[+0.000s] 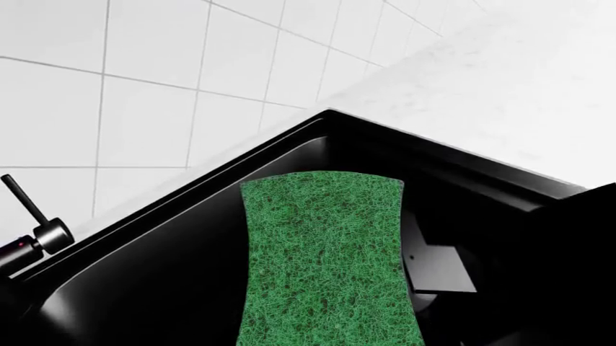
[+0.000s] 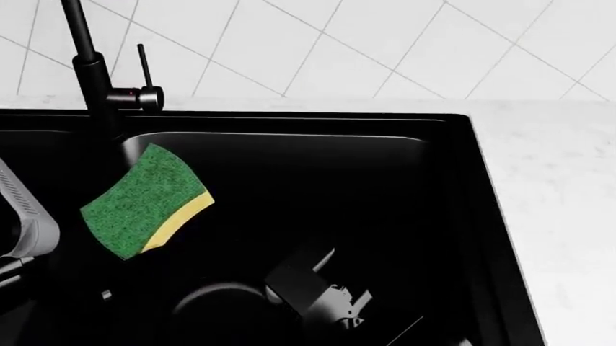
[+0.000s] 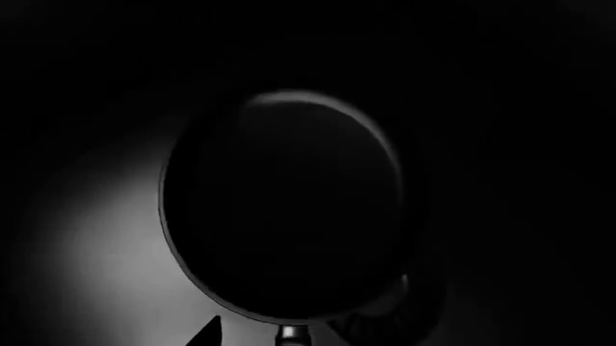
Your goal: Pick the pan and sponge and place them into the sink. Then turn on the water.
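The sponge (image 2: 144,202), green face up with a yellow layer, hangs tilted over the left part of the black sink's (image 2: 452,216) basin, just below the faucet (image 2: 91,65). My left gripper (image 2: 68,249) comes in from the left edge; its fingers are hidden under the sponge (image 1: 327,267), which covers the lower middle of the left wrist view. The black pan (image 3: 279,216) lies low in the dark basin and also shows in the head view (image 2: 216,310). My right gripper (image 2: 322,292) is down in the basin beside it. One fingertip (image 3: 210,330) stands apart from the pan's handle stub (image 3: 288,335). No water shows.
The faucet lever (image 2: 143,68) stands upright behind the sink's back rim. White marble counter (image 2: 558,202) runs along the right of the sink, and a white tiled wall (image 2: 385,43) rises behind it.
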Controlling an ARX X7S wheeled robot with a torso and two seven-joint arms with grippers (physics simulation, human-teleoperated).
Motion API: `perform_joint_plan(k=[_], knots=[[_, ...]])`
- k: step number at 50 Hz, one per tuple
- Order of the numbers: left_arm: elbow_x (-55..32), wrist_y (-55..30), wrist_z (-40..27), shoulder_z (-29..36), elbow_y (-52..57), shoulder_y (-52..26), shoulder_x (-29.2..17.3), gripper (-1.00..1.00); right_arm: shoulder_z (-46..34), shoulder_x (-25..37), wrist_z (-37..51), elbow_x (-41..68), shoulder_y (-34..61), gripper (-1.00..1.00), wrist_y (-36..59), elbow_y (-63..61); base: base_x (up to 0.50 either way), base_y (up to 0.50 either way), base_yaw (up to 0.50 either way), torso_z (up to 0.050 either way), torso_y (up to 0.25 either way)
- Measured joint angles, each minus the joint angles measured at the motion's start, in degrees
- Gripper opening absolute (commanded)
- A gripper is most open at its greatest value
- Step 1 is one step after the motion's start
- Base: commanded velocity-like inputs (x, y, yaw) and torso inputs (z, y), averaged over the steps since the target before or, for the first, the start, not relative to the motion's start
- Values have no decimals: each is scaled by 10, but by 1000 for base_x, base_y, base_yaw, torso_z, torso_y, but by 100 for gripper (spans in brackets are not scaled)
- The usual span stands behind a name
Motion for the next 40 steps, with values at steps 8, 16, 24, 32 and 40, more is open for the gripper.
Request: perform_joint_plan(k=[8,16,24,32,40], knots=[[1,0,0,3,-2,-2,2,-100,7,6,8,6,2,100,8,-19,0,0,0,0,0],[3,-1,-3,9,-4,-6,8,-100,21,27,28,22,7,100,34,-73,0,0,0,0,0],[4,-3,-2,14,-7,-12,11,-100,72,85,88,75,25,100,97,-195,0,0,0,0,0],[4,-9,-5,23,-11,-23,19,-100,141,144,158,134,37,100,144,-315,0,0,0,0,0],[4,-15,-9,29,-15,-33,26,-100,202,195,223,188,48,100,185,-406,0,0,0,0,0]])
